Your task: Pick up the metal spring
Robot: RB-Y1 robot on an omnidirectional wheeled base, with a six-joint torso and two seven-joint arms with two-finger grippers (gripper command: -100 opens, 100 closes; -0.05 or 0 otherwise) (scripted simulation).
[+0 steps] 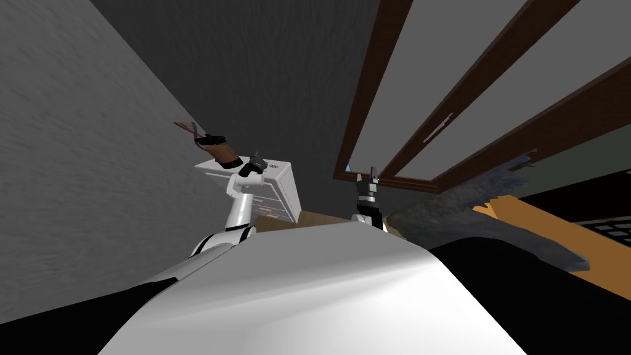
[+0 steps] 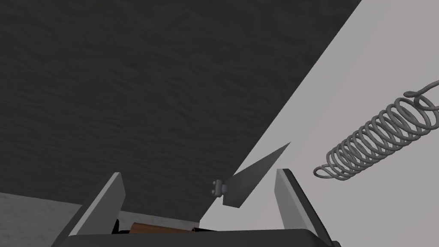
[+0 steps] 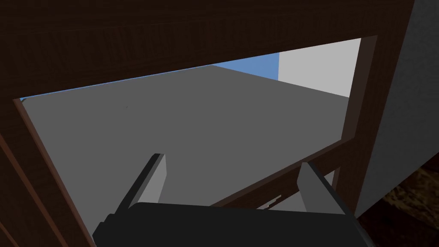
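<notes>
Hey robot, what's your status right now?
Left gripper open, beside the spring, not around it. Right gripper open. Small grey wedge lies near the spring.

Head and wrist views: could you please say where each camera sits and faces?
Head view: on the head, steeply down at a white cabinet; left gripper and right gripper show.
Left wrist view: on the left hand, across the cabinet top toward a dark wall; open fingers, spring beside them.
Right wrist view: on the right hand, facing a brown window frame; open fingers.
Shared: head and left wrist views show the cabinet.
</notes>
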